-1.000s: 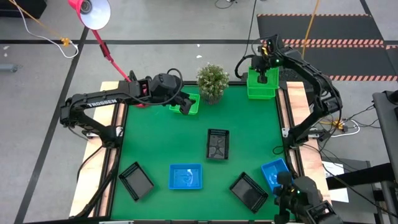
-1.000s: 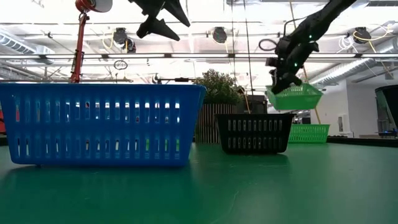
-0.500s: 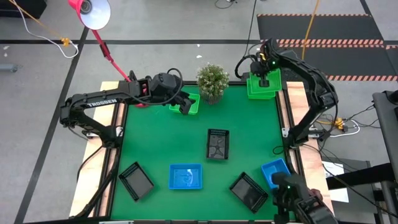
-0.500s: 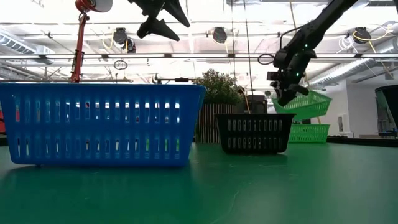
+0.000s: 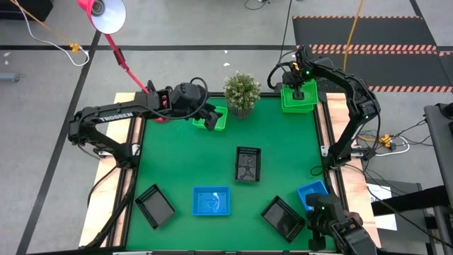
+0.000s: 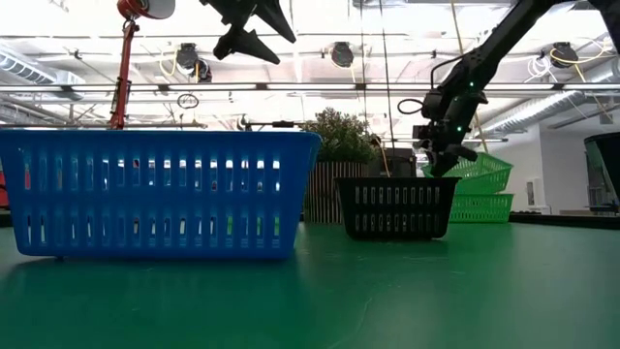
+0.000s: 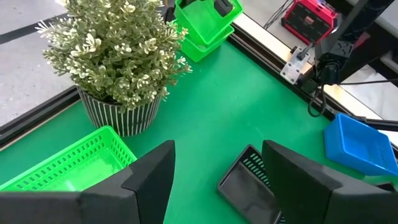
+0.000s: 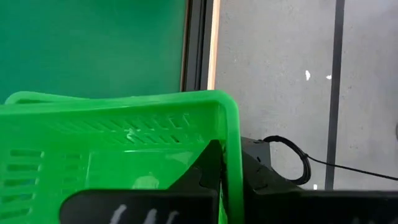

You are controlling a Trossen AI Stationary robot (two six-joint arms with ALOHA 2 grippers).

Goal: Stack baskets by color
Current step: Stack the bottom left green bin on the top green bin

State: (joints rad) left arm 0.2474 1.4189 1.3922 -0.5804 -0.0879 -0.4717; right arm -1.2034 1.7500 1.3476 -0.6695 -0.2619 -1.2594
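Note:
My right gripper (image 5: 298, 90) is at the far right corner, shut on a green basket (image 5: 297, 101). That basket hangs tilted just over a second green basket (image 6: 481, 206) standing on the table. My left gripper (image 5: 209, 117) hangs open above a third green basket (image 5: 214, 120) next to the potted plant. Two blue baskets (image 5: 211, 201) (image 5: 311, 194) and three black ones (image 5: 247, 163) (image 5: 154, 205) (image 5: 283, 217) stand on their bottoms on the green mat. My right gripper pinches one wall of the green basket (image 8: 229, 140) near a corner, one finger (image 8: 205, 171) inside and one outside. The fingers slant down from above. The basket (image 6: 475, 170) hangs tilted; whether its underside touches the lower basket's rim I cannot tell.
A potted plant (image 5: 241, 93) stands at the far edge between the two arms. A red lamp stem (image 5: 124, 64) rises at the far left. A black basket stands near the mat's middle (image 5: 191, 156).
My right gripper has come down and a little toward the far edge with the green basket. The basket has sunk from well above the lower green basket to just over its rim and has tipped a little.

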